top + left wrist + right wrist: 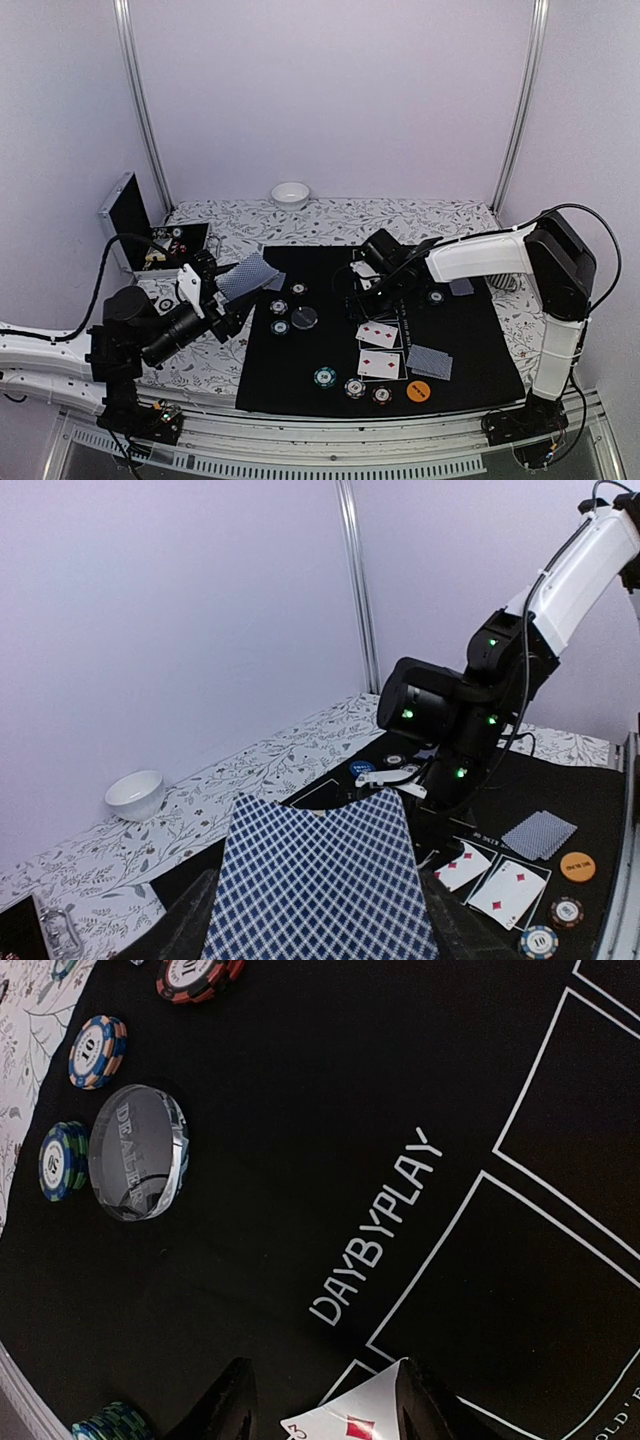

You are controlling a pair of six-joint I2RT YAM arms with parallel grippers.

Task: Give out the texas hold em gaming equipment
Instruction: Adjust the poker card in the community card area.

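My left gripper [228, 292] is shut on a fanned stack of blue-backed playing cards [320, 880], held up at the black mat's left edge; the stack also shows from above [247, 274]. My right gripper [366, 285] hovers low over the mat [470, 340] with its fingers apart. A face-up three of diamonds [360, 1415] lies between them, touching the right finger and clear of the left. Two face-up diamond cards [379, 348] lie in the mat's rectangles. The clear dealer disc [135, 1165] and striped chips [97, 1050] lie to the left.
Three chips [354, 387] and an orange button [419, 391] sit at the mat's near edge, face-down cards [429, 362] beside them. A blue button [362, 768] lies near the right gripper. A white bowl [290, 194] stands at the back, an open case [130, 220] far left.
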